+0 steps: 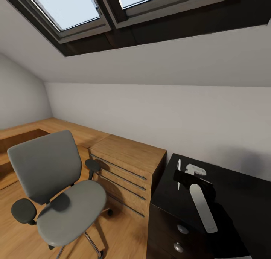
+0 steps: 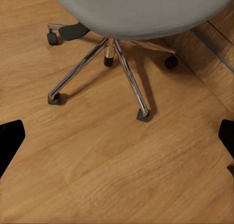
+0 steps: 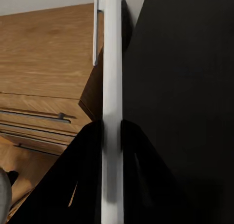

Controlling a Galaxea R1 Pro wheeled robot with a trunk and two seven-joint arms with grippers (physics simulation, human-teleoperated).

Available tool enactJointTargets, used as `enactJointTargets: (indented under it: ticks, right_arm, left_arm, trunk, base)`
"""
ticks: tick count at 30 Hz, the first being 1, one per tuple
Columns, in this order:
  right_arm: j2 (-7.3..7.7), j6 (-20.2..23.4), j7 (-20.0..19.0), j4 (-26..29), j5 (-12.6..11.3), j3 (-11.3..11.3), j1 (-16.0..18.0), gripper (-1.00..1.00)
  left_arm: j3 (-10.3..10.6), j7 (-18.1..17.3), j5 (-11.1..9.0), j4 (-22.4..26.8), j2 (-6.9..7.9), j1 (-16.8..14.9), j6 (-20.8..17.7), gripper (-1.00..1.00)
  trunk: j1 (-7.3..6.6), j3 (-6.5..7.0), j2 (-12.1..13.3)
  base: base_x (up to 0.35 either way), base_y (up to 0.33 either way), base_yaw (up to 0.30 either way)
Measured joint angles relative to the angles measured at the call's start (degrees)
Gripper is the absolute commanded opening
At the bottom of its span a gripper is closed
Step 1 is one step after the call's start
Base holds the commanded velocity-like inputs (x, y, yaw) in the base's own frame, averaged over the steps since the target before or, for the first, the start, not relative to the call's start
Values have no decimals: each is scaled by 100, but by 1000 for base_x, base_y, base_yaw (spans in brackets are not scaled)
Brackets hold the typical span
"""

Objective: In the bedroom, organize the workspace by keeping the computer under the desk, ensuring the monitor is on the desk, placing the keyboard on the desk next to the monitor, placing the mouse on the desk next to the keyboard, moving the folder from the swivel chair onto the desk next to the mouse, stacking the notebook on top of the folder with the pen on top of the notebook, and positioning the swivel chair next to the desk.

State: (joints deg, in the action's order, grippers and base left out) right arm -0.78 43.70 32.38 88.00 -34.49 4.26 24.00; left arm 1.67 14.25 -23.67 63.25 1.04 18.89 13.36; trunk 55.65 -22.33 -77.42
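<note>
My right gripper point(image 3: 111, 129) has its jaws pressed onto the pen point(image 3: 112, 63), one black finger on each side of the pale shaft. My left gripper point(image 2: 117, 141) has its jaws spread wide, one dark fingertip at each edge of its wrist view, with nothing between them but the floor point(image 2: 117, 180).

From my head I see a grey wall point(image 1: 169, 112) under a sloped ceiling with two skylights point(image 1: 64, 6). The floor is light wood.

The desk point(image 1: 237, 198) sits at the right of the head view. Its top is matte black, and a dark drawer unit with round knobs point(image 1: 183, 229) stands below the near edge. My right gripper point(image 1: 184, 178) hangs over the desk's left end, near the back corner. In the right wrist view the black top point(image 3: 185, 87) lies along one side of the pen.

A low wooden cabinet point(image 1: 128, 150) with long bar handles stands just beside the desk's left end and runs back along the wall. The right wrist view shows its top and drawer fronts point(image 3: 44, 53) on the pen's other side.

The chair point(image 1: 49, 168) stands on the floor left of the cabinet, apart from the desk. Its grey seat is bare and its black armrests stick out on both sides. Through the left wrist camera I see the seat's rounded edge and the metal star base point(image 2: 124, 63) on castors, close ahead of my open fingers.

The pen point(image 1: 178, 172) shows as a thin white stick at my right gripper, above the desk's left edge. It reaches past my fingertips, with a slim clip along one side.
</note>
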Motion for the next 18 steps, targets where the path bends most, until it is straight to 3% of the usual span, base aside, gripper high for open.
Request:
enactJointTargets:
  ticks: [1, 2, 4, 18]
  right_arm:
    - [0, 2, 4, 7, -11, -30, -2, -100]
    - [-4, 12, 10, 40, -15, -292, -5, -100]
    - [-4, 2, 10, 47, -42, -343, -5, -100]
    - [-33, -24, 3, 23, -46, -388, -7, -100]
  left_arm:
    - [0, 0, 0, -10, 0, 0, -1, 100]
    - [2, 2, 4, -132, -3, 1, 4, 100]
    - [1, 1, 7, -149, -4, 0, 5, 100]
    - [8, -10, 10, -169, -4, -1, -4, 100]
  trunk:
    - [0, 0, 0]
    - [0, 0, 0]
    - [0, 0, 0]
    - [3, -5, 1]
  base:
    - [0, 0, 0]
    - [0, 0, 0]
    - [-3, 3, -48]
    - [-241, 170, -265]
